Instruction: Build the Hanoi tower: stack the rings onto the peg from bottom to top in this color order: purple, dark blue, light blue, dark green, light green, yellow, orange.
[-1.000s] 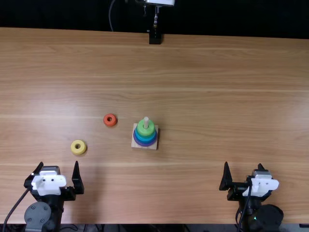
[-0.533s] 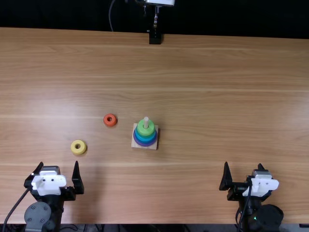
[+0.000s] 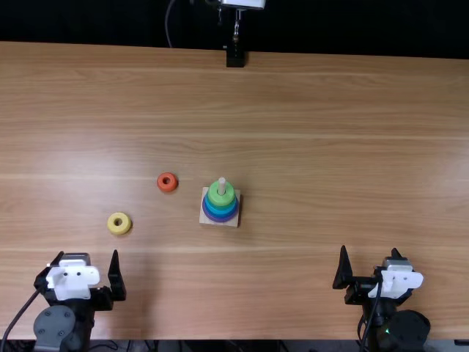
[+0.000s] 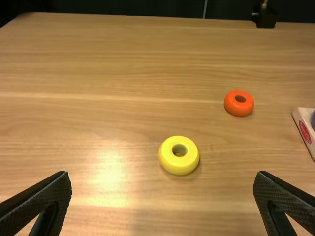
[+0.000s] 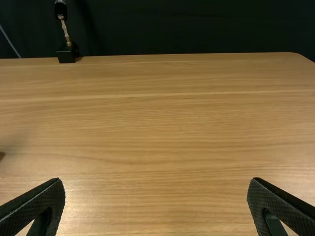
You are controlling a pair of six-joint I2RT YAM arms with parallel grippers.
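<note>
The peg (image 3: 222, 185) stood up straight from a square base (image 3: 234, 223) on the table (image 3: 315, 161), near the middle. A purple ring (image 3: 220, 220) was low on it, with blue rings (image 3: 222, 212) above. A light green ring (image 3: 220, 202) sat on top of the pile, and the tip of the peg poked up through it.

The orange ring (image 3: 167, 188) lay flat on the wood to the left of the base, a bit apart from it. The yellow ring (image 3: 126, 224) lay flat too, farther left and nearer than the orange one.

The left gripper (image 3: 88, 252) was at the near left, with its fingers (image 4: 39, 204) spread wide and holding nothing. The yellow ring was a little way past it, on the far side.

The right gripper (image 3: 369, 249) was at the near right, well apart from the rings. It was wide open as well, and held nothing.

A black stand (image 3: 235, 57) was at the far edge.
</note>
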